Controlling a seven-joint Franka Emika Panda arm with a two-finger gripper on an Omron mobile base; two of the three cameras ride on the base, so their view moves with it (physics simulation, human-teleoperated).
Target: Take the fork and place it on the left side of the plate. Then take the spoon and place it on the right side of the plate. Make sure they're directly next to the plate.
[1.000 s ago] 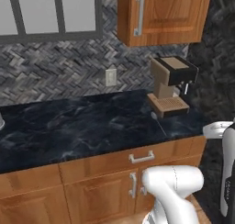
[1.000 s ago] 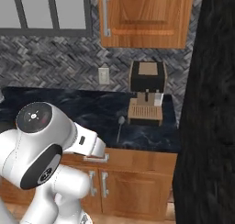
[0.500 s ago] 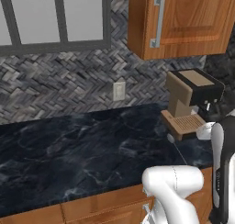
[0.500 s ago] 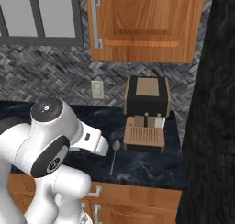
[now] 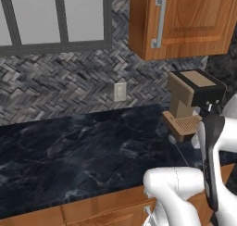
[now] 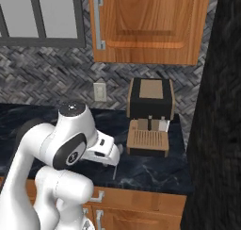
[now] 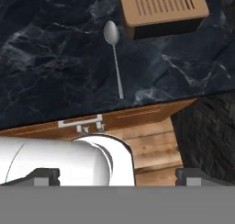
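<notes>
Gripper (image 7: 117,175): two dark fingertips (image 7: 43,175) at the bottom corners of the hand view, set wide apart, holding nothing.

Spoon (image 7: 114,58): flat on the dark marble counter (image 7: 55,58), upper centre of the hand view; oval bowl toward the top, just beside the coffee machine's drip tray (image 7: 163,9), handle running down toward the counter's front edge. In the left base view the spoon (image 5: 178,148) lies centre right, beside the machine's base.

Coffee machine (image 6: 150,116): brown and black, standing on the counter, centre of the right base view; slatted drip tray bare.

Wall cabinet (image 5: 185,21): wooden, door closed, upper right of the left base view.

Wall outlet (image 5: 120,91): on the herringbone backsplash, centre.
</notes>
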